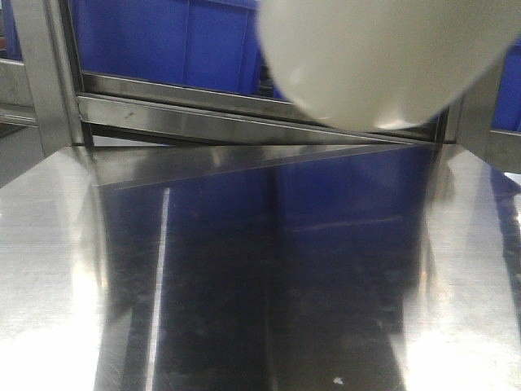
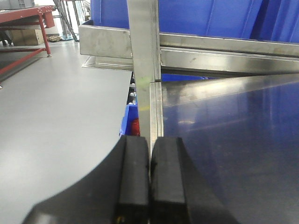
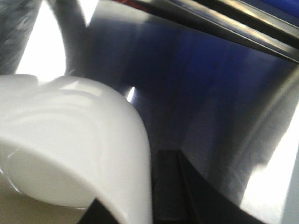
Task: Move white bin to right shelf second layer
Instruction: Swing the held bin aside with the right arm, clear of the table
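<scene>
One rim pinch by my right hand [image 3: 148, 186] holds the white bin [image 1: 383, 57] above the table's [image 1: 244, 285] far right corner; clipping the shelf rail [image 1: 203, 122] could knock it loose. My left hand [image 2: 149, 182] is pressed together, empty.

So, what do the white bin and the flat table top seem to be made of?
The white bin looks like glossy plastic: smooth cream-white wall with soft highlights. The table top looks like polished steel, probably stainless: it mirrors the blue crates and shows fine streaks.
</scene>
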